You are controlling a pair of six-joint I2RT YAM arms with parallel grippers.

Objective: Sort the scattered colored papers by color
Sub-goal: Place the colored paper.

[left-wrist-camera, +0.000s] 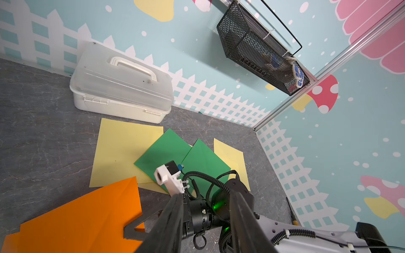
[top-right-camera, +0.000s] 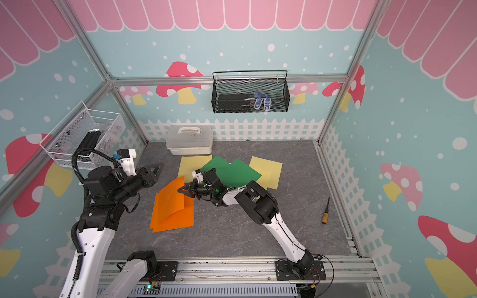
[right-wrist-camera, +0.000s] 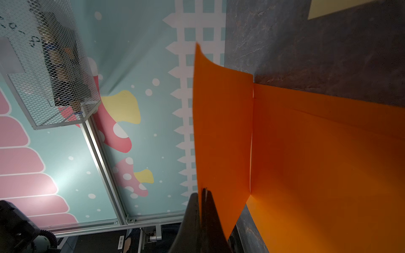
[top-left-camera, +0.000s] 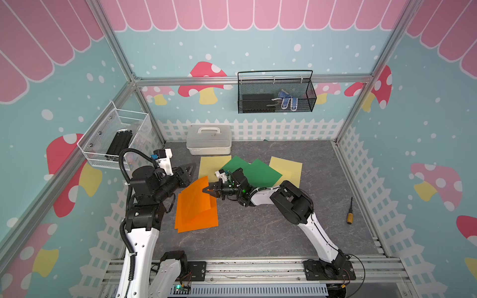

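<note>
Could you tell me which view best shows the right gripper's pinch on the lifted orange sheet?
The right wrist view: the right gripper is seen close up, fingers shut on the lifted orange sheet. Both top views show this pinch small, from above. The left wrist view shows only one finger, side-on, against the sheet.

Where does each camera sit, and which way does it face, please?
Both top views: high in front, looking down on the table; left gripper, right gripper show.
Left wrist: faces the white box and green papers; its open jaws show.
Right wrist: faces the white mesh basket; jaws shut on orange paper.
Shared: orange paper everywhere.
</note>
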